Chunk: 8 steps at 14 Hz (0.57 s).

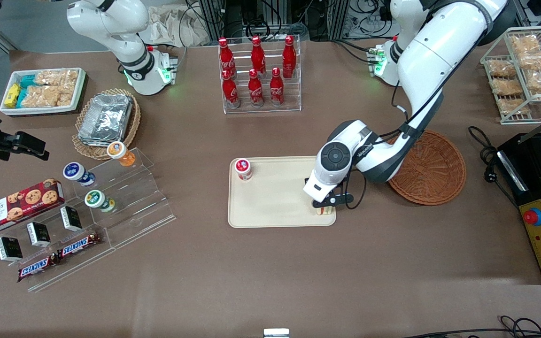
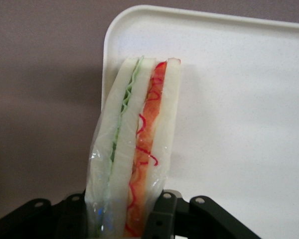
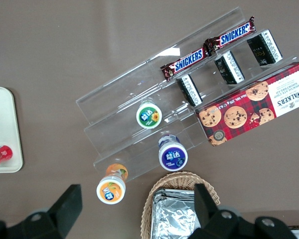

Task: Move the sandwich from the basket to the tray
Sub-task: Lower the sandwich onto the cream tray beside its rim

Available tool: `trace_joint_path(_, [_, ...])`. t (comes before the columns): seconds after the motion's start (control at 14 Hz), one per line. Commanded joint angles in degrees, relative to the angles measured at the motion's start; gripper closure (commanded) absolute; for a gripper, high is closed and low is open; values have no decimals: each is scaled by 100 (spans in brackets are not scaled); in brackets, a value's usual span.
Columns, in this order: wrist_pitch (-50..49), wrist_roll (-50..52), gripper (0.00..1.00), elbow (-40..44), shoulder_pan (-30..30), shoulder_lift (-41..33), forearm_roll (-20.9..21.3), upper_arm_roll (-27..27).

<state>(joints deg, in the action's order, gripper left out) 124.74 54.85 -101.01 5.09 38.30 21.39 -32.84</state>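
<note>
- My hand [image 1: 325, 206] hangs low over the corner of the flat cream-beige plastic tray [image 1: 270, 206] that lies nearest the front camera and toward my end of the table [image 1: 270, 272].
- Fingers [image 2: 162, 216] are closed against the clear-wrapped triangular sandwich [image 2: 137, 149]: white bread, one green layer, one red-orange layer. It stands on edge between them.
- In the wrist view the sandwich sits over the tray's rounded corner, its wrapped edge close along the rim. Whether it touches the tray floor, I cannot tell.
- From the front only a pale sliver of the sandwich [image 1: 325, 211] shows beneath my hand.
- The tray also holds a small red-capped cup [image 1: 243, 168] at the corner farther from the camera, toward the parked arm's end.
- The round reddish-brown wicker basket [image 1: 432, 169] sits just beside the tray toward my end of the table; no contents visible in the part my arm does not cover.
- Paler tan wicker basket [image 1: 106, 123] holds stacked foil containers [image 1: 105, 118].
- White bin [image 1: 42, 91] holds snack packets.
- Clear rack [image 1: 260, 77] holds six red bottles.
</note>
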Motion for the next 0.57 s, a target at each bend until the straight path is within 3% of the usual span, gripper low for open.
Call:
trace_joint_path(0.0, [95,193,37,125,18,108,172,-30])
trace_joint_path(0.07, [95,167,4,125,18,117,172,-30])
trace_joint_path(0.14, [86,176,0,125,18,117,181,-30])
trace_joint_path(0.5, [-63,193,0,143,1,-268,103,-56])
